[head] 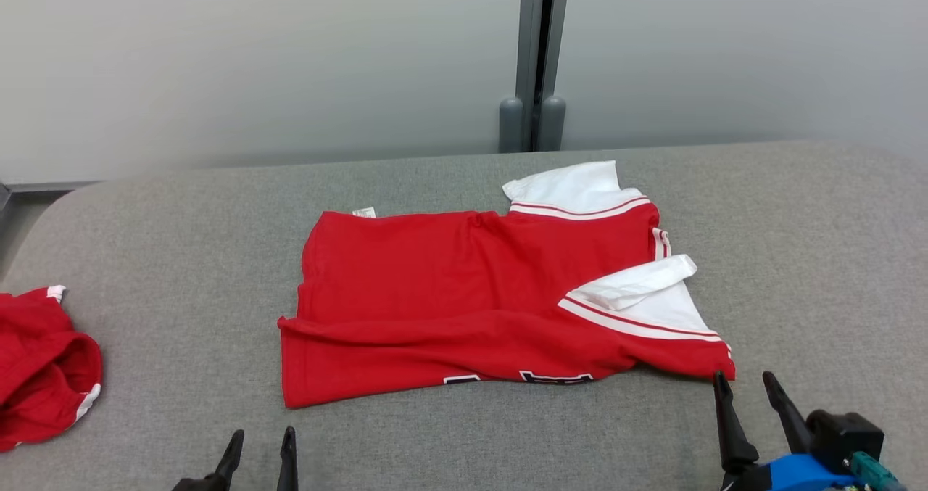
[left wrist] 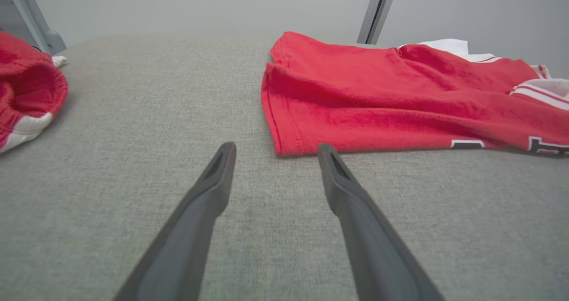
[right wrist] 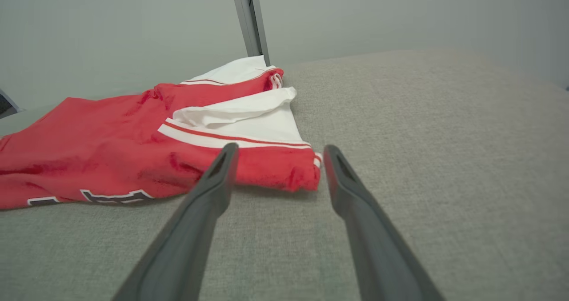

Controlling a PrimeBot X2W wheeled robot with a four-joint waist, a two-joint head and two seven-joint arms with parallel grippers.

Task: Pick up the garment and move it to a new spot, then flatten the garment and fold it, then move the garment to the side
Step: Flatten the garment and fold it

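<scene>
Two red garments are seen on a grey woven fabric surface [head: 145, 259]. At the far left edge, a crumpled red cloth with white trim [head: 43, 364] is bunched up, well apart from everything else. Next, at the lower left, the left gripper [head: 264, 433] is held low over bare fabric, its jaws spread wide and nothing gripped; the near hem corner of the task's garment is seen just beyond its fingertips [left wrist: 222, 167]. In the middle, the red short-sleeved shirt with white, red-striped sleeves [head: 464, 295] is laid folded lengthwise, with its hem to the left, its sleeves to the right and dark lettering showing along the near edge. At the lower right, the right gripper [head: 742, 376] is positioned just beside the shirt's near right corner, its jaws likewise wide apart and empty.
</scene>
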